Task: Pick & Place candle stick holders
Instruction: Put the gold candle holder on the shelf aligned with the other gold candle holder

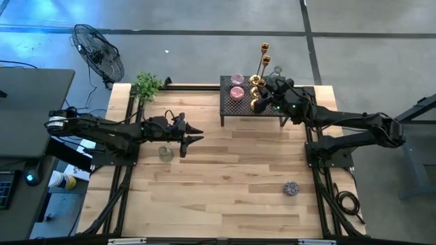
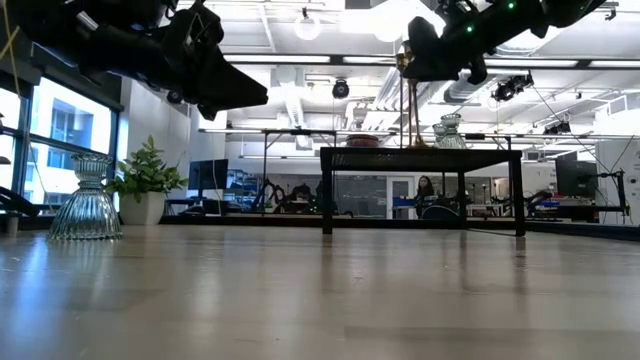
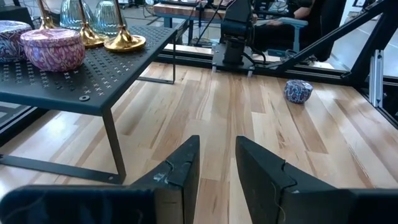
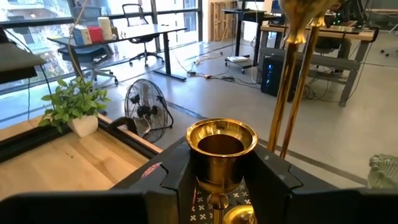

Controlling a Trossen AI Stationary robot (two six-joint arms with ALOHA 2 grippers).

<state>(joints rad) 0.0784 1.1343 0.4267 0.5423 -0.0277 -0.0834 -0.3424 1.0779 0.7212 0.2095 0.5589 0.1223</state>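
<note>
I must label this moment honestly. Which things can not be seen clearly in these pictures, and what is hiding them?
- Gold holder between the right tool fingers: its base is cut off by the right wrist view's bottom edge.
- Tall brass sticks: tops cut by the right wrist view's top edge.
- Items on the rack: partly covered by the right arm in the high view.
- Patterned piece on the table: too small to identify.
- Left tool: empty, above the table.

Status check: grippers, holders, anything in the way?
Right gripper shut on gold holder over the rack. Left gripper open, empty, above table beside clear holder. Tall brass sticks close behind.
</note>
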